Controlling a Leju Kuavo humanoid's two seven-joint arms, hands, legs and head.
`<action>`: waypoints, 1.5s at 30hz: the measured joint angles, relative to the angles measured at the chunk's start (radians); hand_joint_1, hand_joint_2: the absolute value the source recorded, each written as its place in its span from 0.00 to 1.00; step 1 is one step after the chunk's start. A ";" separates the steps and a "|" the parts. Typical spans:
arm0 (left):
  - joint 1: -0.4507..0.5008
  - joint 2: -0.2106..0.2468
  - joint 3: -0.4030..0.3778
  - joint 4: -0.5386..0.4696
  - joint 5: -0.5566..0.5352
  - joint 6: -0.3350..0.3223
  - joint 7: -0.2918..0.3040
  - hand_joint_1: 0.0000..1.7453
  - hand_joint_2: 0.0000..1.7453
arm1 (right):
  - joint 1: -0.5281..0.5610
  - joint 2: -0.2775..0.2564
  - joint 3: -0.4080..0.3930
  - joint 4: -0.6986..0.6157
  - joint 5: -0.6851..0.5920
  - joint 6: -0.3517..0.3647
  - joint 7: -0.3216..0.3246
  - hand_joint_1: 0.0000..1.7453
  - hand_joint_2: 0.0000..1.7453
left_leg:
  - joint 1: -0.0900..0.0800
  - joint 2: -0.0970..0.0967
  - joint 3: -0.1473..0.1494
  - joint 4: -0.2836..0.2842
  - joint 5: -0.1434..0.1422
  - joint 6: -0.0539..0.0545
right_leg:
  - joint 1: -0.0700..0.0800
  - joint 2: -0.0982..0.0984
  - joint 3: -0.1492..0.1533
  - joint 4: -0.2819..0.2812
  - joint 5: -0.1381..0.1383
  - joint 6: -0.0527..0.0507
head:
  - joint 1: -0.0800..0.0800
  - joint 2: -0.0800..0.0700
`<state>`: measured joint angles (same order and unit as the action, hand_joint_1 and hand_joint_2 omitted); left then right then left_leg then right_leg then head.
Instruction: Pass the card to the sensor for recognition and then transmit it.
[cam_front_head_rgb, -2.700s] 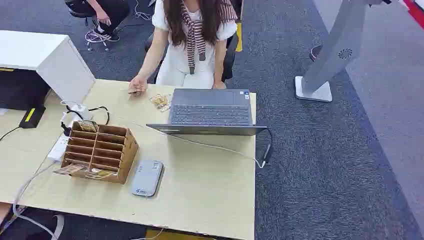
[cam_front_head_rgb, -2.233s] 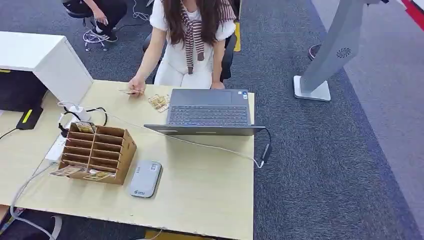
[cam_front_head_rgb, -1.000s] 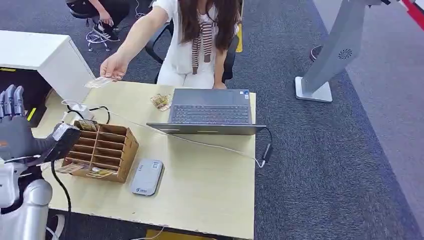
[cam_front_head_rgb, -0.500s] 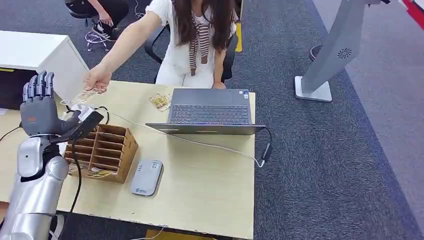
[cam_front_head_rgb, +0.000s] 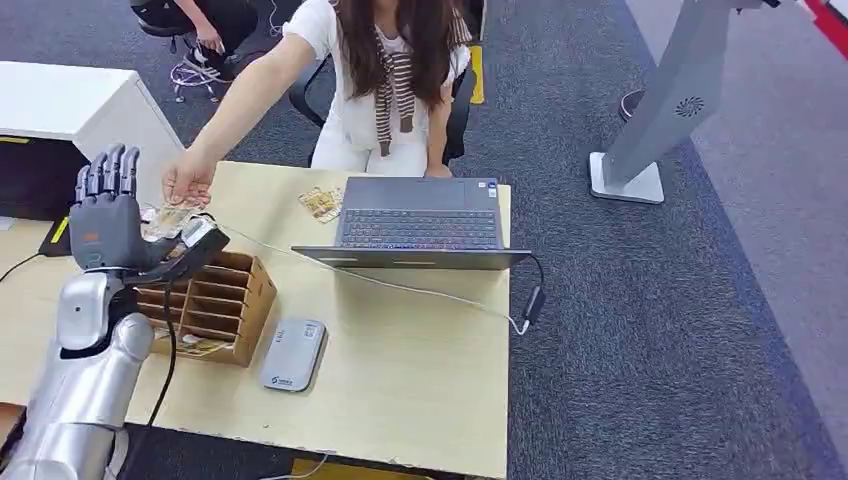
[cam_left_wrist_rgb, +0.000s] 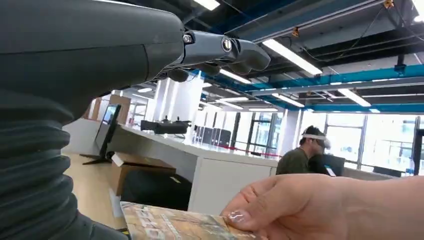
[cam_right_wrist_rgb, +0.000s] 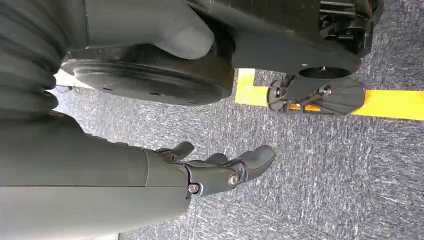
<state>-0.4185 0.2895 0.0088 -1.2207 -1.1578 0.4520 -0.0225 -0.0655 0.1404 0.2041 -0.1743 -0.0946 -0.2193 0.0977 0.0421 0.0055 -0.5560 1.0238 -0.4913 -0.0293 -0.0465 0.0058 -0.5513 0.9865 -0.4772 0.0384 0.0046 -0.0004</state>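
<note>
The card (cam_front_head_rgb: 165, 218) lies almost flat above the far left corner of the counter (cam_front_head_rgb: 420, 350), pinched at its far end by a person's hand (cam_front_head_rgb: 187, 183) that reaches in from across the counter. We see its long axis running from that hand toward our left robot hand (cam_front_head_rgb: 105, 215), the free end pointing at the palm. In the left wrist view the card (cam_left_wrist_rgb: 175, 225) shows a printed face turned upward, with the person's thumb (cam_left_wrist_rgb: 260, 207) pressing on its top.

Our left robot hand is raised beside the card, fingers (cam_front_head_rgb: 105, 170) straight and spread upward, thumb stretched out toward the wooden sorting rack (cam_front_head_rgb: 215, 300); it holds nothing. We cannot tell whether the card's near edge touches the palm or stops just short of it.

Our right robot hand (cam_right_wrist_rgb: 220, 167) hangs over grey carpet (cam_right_wrist_rgb: 325, 175), fingers loosely apart and gripping nothing.

On the counter the grey sensor (cam_front_head_rgb: 293, 354) lies flat just beside the rack, on the side nearer the open laptop (cam_front_head_rgb: 420, 222). A small stack of cards (cam_front_head_rgb: 321, 203) rests near the laptop's far left corner. A white cable (cam_front_head_rgb: 420, 290) crosses the counter in front of the laptop.
</note>
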 joint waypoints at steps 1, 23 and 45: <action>0.000 -0.003 -0.003 0.000 -0.003 0.000 0.000 0.00 1.00 | 0.000 0.000 0.000 0.000 0.000 0.000 0.000 0.00 1.00 | 0.000 0.000 0.000 0.000 0.000 0.000 | 0.000 0.000 0.000 0.000 0.000 0.000 | 0.000 0.000; -0.008 -0.032 -0.072 0.000 -0.013 -0.002 0.003 1.00 1.00 | 0.001 0.000 0.000 0.000 0.000 -0.002 -0.003 0.00 1.00 | 0.000 0.000 0.000 0.000 0.000 0.000 | 0.000 0.000 0.000 0.000 0.000 0.000 | 0.000 0.000; 0.252 -0.036 -0.174 -0.246 0.023 0.029 -0.038 1.00 1.00 | 0.005 0.000 -0.003 0.000 -0.019 -0.013 -0.018 0.00 1.00 | 0.000 0.000 -0.001 0.000 -0.001 0.001 | 0.000 0.000 -0.001 0.000 -0.001 0.000 | 0.000 0.000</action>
<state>-0.1661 0.2533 -0.1655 -1.4663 -1.1349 0.4807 -0.0603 -0.0607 0.1408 0.2014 -0.1743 -0.1137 -0.2327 0.0793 0.0420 0.0058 -0.5574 1.0238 -0.4924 -0.0287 -0.0466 0.0060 -0.5518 0.9860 -0.4778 0.0387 0.0046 -0.0004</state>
